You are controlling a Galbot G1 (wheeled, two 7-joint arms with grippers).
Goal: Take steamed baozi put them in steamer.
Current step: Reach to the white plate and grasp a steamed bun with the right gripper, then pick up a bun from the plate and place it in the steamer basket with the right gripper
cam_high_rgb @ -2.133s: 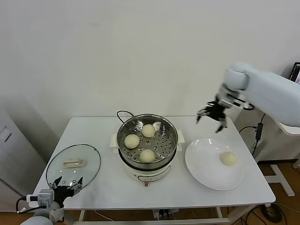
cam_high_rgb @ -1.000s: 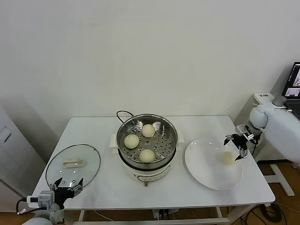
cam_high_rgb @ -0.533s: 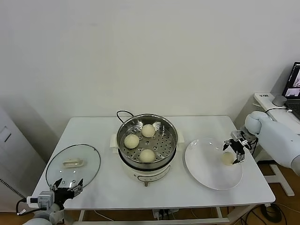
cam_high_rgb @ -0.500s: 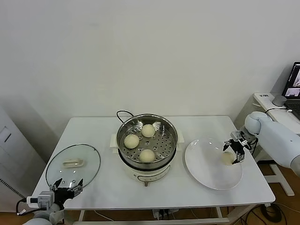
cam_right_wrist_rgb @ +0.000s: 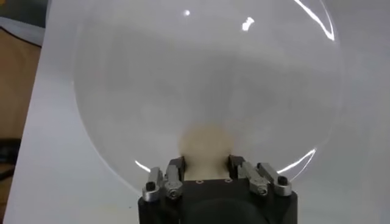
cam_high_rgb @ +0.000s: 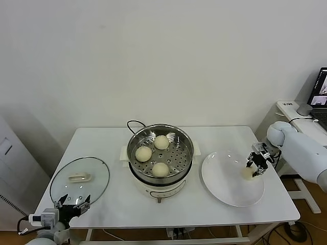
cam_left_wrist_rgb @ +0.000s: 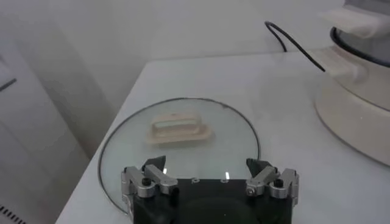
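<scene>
Right gripper has just closed from wide open onto the last small round cream-white dough bun on the flat white plate directly beneath it. Grasp looks made, lift not yet begun. Well off to its left: round shiny stainless-steel steamer holding three buns. Count: four buns, one steamer, one plate, one round glass lid. Left gripper is parked open just over that lid.

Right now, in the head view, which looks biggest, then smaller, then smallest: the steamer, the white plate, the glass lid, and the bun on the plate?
1. steamer
2. white plate and glass lid: too alike to rank
3. bun on the plate, smallest by far, with the right gripper around it
</scene>
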